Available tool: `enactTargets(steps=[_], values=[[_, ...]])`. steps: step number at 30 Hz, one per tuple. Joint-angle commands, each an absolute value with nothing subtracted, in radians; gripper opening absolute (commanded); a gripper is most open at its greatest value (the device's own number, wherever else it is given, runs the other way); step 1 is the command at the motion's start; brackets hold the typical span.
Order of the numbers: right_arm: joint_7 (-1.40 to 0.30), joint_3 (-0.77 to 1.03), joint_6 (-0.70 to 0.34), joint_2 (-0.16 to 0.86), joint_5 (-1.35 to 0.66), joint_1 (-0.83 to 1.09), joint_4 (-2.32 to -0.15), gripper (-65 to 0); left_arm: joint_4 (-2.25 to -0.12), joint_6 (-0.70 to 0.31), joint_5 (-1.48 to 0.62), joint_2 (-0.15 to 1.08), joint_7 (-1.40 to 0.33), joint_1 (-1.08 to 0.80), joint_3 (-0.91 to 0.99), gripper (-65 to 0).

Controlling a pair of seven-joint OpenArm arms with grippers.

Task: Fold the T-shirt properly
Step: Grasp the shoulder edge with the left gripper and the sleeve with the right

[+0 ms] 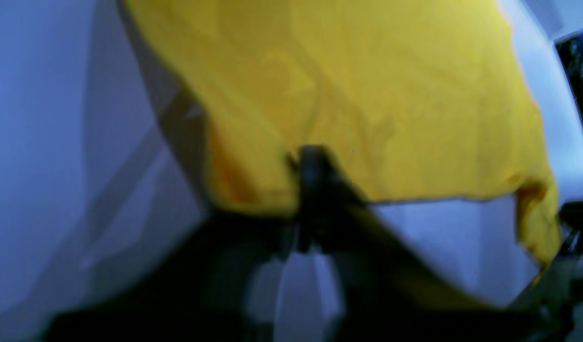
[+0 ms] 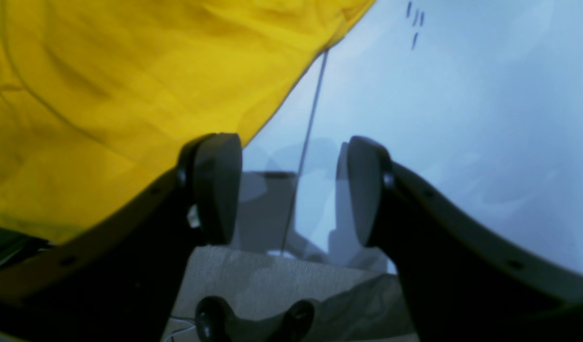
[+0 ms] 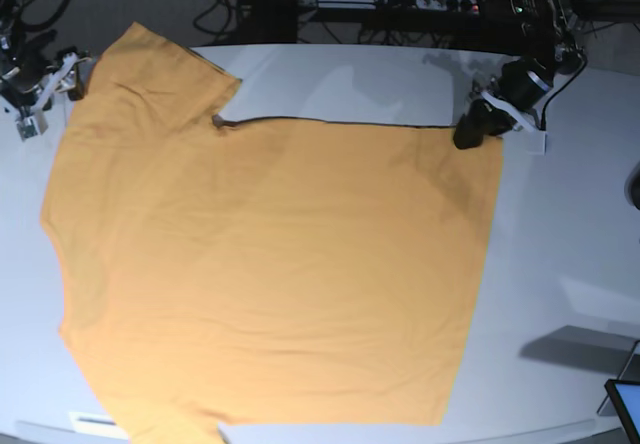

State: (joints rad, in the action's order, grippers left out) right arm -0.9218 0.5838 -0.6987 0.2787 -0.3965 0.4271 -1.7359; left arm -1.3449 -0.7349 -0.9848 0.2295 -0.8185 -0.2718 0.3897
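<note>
Orange-yellow cloth covers most of the pale counter (image 3: 570, 214): the T-shirt (image 3: 270, 274) lies spread nearly flat, its body a wide sheet with only soft wrinkles, one short sleeve (image 3: 165, 64) reaching toward the far left corner and the hem running down the right side. From the base view, the left hand (image 3: 470, 132) sits at the shirt's far right corner, raised above the counter, right where the straight far edge meets the hem. Its own wrist camera is blurred, yet it shows the dark fingers drawn together over the edge of the cloth, and the fabric rises a little around them, so the left hand looks clamped on the T-shirt at that corner. The right hand (image 2: 291, 190) is at the far left, by the sleeve. Its two dark padded fingers (image 2: 215, 185) stand well apart with bare counter showing between them; the left pad sits just beside the shirt's edge, with nothing held. A thin line crosses the counter under that gap, and a few small dark pen marks (image 2: 415, 23) show farther off. Behind the counter a tangle of black cables (image 3: 400, 4) and a power strip run along the back. A dark tablet-like corner (image 3: 625, 404) pokes in at the near right.
</note>
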Motion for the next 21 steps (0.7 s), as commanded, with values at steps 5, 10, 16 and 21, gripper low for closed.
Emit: enactTargets(steps=[5, 10, 16, 21], values=[[-0.909, 0.591, -0.698, 0.295, -0.406, 0.426, -1.750, -30.5, -1.334, -0.698, -0.903, 0.234, -0.903, -0.305, 0.384, -65.0], [-0.911, 0.593, -0.698, 0.295, -0.407, 0.426, -1.748, -30.5, -1.334, -0.698, -0.906, 0.231, -0.903, -0.305, 0.386, -65.0], [-0.967, 0.595, -0.698, 0.295, -0.424, 0.424, -1.747, -30.3, -1.334, -0.698, -0.906, 0.232, -0.903, -0.317, 0.386, -65.0], [-1.089, 0.622, -0.698, 0.303, -0.576, 0.390, -1.735, -30.2, -1.334, -0.698, -0.906, 0.234, -0.903, -0.317, 0.386, -65.0]])
